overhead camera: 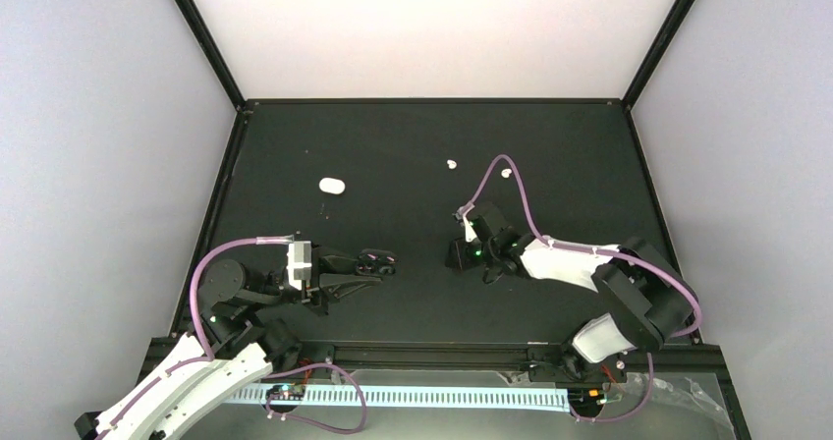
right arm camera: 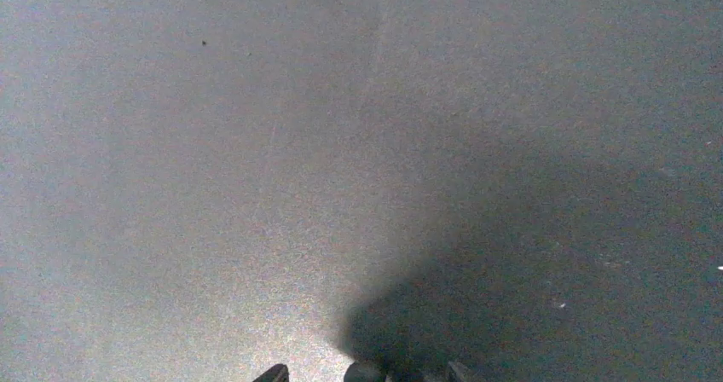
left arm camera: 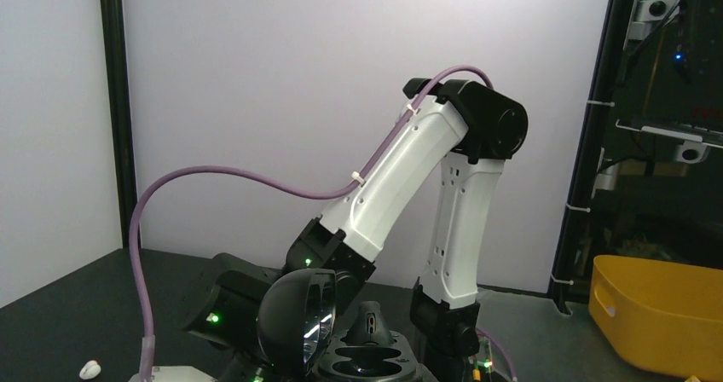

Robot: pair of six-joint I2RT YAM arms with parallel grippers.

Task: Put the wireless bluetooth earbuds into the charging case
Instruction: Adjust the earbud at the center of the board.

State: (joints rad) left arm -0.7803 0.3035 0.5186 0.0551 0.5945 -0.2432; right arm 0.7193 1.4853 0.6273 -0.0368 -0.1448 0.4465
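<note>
My left gripper [overhead camera: 378,261] is shut on the black charging case [left arm camera: 367,358], which it holds open at table centre-left. The case's domed lid [left arm camera: 294,318] stands up on the left. A black earbud [left arm camera: 373,321] stands upright at the far edge of its two wells. Two white earbuds [overhead camera: 451,164] [overhead camera: 506,173] lie on the mat further back; one also shows in the left wrist view [left arm camera: 89,369]. My right gripper [overhead camera: 460,253] points down at the mat, right of the case and apart from it. Only its dark fingertips [right arm camera: 273,373] show, at the frame's bottom edge.
A white oval object [overhead camera: 332,186] lies on the black mat [overhead camera: 413,136] behind my left gripper. The right arm [left arm camera: 409,169] rises beyond the case. A yellow bin [left arm camera: 656,314] stands off the table to the right.
</note>
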